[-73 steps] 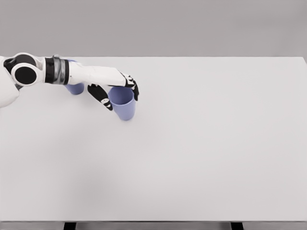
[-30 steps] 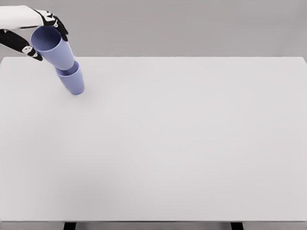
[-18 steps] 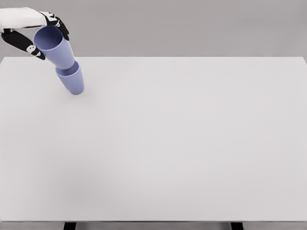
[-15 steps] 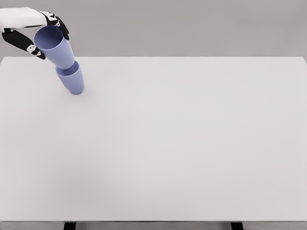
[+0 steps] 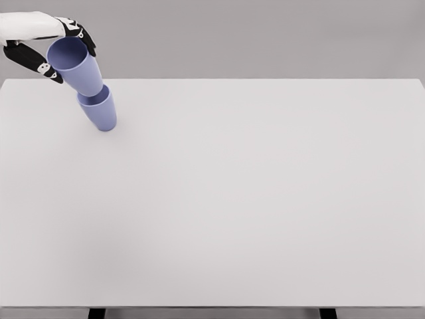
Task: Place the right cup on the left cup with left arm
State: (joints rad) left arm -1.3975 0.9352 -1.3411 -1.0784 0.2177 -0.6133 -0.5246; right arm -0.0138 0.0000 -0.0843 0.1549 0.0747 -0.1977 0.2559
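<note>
— Periwinkle plastic, both of them. Where is the upper cup (image 5: 75,64)?

— It sits in my left hand (image 5: 46,41), at the far left corner of the white table (image 5: 265,199). My fingers (image 5: 84,34) curl over its far rim and my thumb (image 5: 34,62) presses its near side, so I am closed around it near the mouth.

— And against the other one?

— Its base meets the open mouth of the lower cup (image 5: 101,113), which stands on the table just below and to the right of my hand. I cannot tell how deep the base has gone in. The held cup leans, its mouth tipped up and to the left, toward my palm.

— Your wrist?

— My forearm (image 5: 23,23) enters from the left edge, above the table's far edge.
</note>
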